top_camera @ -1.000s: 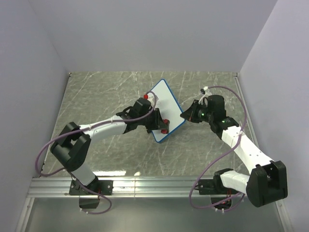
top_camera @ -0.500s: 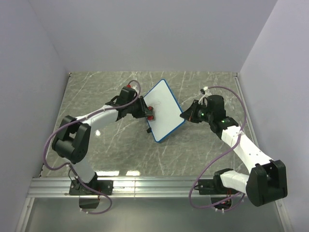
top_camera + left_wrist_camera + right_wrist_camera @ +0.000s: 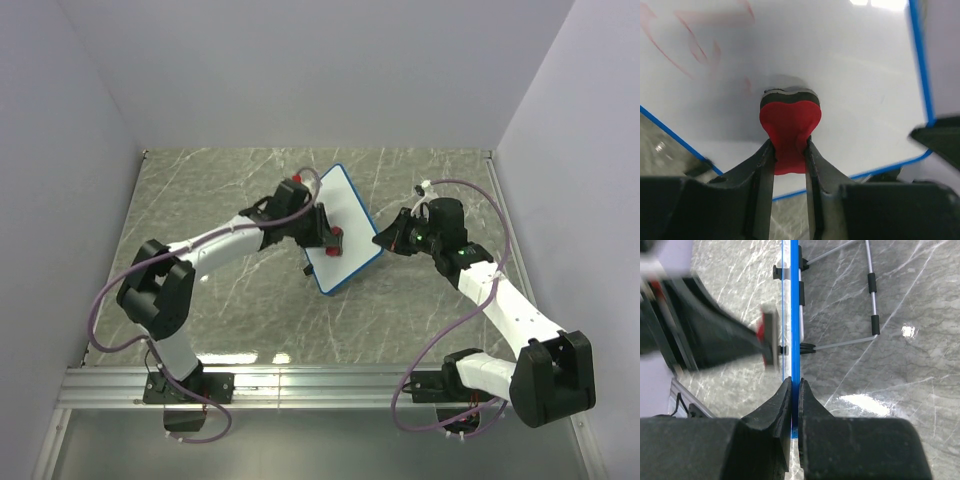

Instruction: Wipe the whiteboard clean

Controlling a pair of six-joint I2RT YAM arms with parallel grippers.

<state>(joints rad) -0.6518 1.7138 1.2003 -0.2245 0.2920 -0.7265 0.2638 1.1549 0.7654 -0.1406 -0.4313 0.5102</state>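
Note:
The whiteboard (image 3: 352, 212), white with a thin blue frame, stands tilted at mid-table. My left gripper (image 3: 327, 240) is shut on a small red eraser (image 3: 336, 233) and holds it against the board's face. In the left wrist view the eraser (image 3: 790, 117) sits squeezed between the fingers (image 3: 765, 165), its dark pad flat on the whiteboard (image 3: 855, 70); faint red scribbles (image 3: 690, 47) show at upper left. My right gripper (image 3: 383, 240) is shut on the board's right edge; the right wrist view shows the blue frame (image 3: 795, 315) pinched in the right gripper (image 3: 795, 386).
A wire stand (image 3: 872, 305) with black sleeves props the board from behind. Grey marble tabletop (image 3: 220, 190) lies all round, with white walls on three sides and an aluminium rail (image 3: 300, 385) at the near edge.
The left gripper has swept the eraser from the board's lower part to its left edge, then back toward the middle. The right gripper and the board have stayed put.

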